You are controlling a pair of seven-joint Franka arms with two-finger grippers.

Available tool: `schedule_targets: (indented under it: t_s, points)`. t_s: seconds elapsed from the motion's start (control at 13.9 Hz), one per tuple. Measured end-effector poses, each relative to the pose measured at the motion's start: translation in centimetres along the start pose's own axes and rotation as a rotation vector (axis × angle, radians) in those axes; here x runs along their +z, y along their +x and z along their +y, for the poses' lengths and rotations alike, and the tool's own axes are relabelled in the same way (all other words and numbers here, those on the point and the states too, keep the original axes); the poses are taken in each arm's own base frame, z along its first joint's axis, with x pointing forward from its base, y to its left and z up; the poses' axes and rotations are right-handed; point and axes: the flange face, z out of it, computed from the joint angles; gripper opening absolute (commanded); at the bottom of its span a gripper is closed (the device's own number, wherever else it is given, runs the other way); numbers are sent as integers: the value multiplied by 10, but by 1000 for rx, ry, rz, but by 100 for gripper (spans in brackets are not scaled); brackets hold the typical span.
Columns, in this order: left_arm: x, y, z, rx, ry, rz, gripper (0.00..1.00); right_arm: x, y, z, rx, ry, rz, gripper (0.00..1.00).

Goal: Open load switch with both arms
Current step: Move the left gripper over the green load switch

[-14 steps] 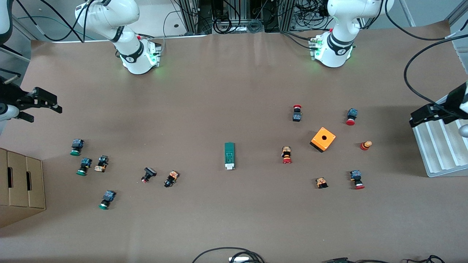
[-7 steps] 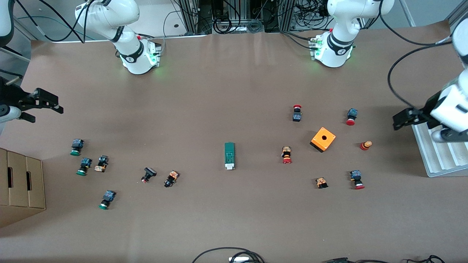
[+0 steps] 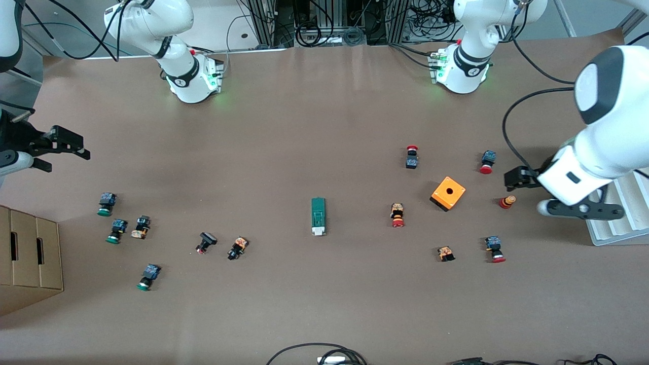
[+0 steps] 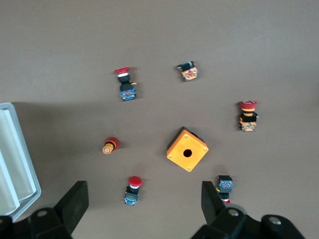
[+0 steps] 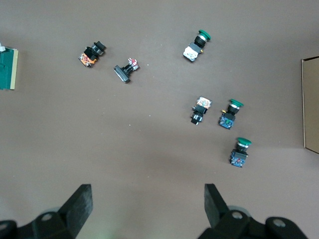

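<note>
The load switch (image 3: 318,216), a narrow dark-green block with a white end piece, lies flat near the middle of the table, and nothing touches it. Only part of it shows in the right wrist view. My left gripper (image 3: 517,177) hangs open over the table at the left arm's end, between a red push button (image 3: 487,162) and a small red-and-yellow piece (image 3: 507,202). In the left wrist view the left gripper (image 4: 143,196) has nothing in it. My right gripper (image 3: 65,154) is open and empty over the right arm's end, and the right gripper (image 5: 147,196) looks down on several buttons.
An orange cube with a hole (image 3: 448,193) sits among red push buttons (image 3: 397,215) toward the left arm's end. A white ribbed tray (image 3: 616,223) lies at that table edge. Green-capped buttons (image 3: 116,230) and a cardboard box (image 3: 28,258) are at the right arm's end.
My left arm has swung in from over the white tray toward the orange cube, its gripper still open. My right gripper has shifted only slightly. The load switch has not moved.
</note>
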Motion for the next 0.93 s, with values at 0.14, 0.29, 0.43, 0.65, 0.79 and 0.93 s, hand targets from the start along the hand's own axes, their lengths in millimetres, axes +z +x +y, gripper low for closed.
schedule_targets:
  t_s: [0.14, 0.29, 0.43, 0.65, 0.79, 0.93]
  points:
    - [4, 5, 14, 38, -2, 12, 100, 0, 0, 0, 0, 0, 0, 100]
    - [1, 14, 29, 63, -11, 74, 100, 0, 0, 0, 0, 0, 0, 100]
    - [-3, 20, 50, 64, -28, 135, 100, 0, 0, 0, 0, 0, 0, 100]
    - [-7, 22, 97, 21, -47, 195, 100, 0, 0, 0, 0, 0, 0, 100]
    - [-9, 19, 134, 2, -37, 226, 100, 0, 0, 0, 0, 0, 0, 100]
    - [-8, 14, 176, -29, -14, 279, 100, 0, 0, 0, 0, 0, 0, 100]
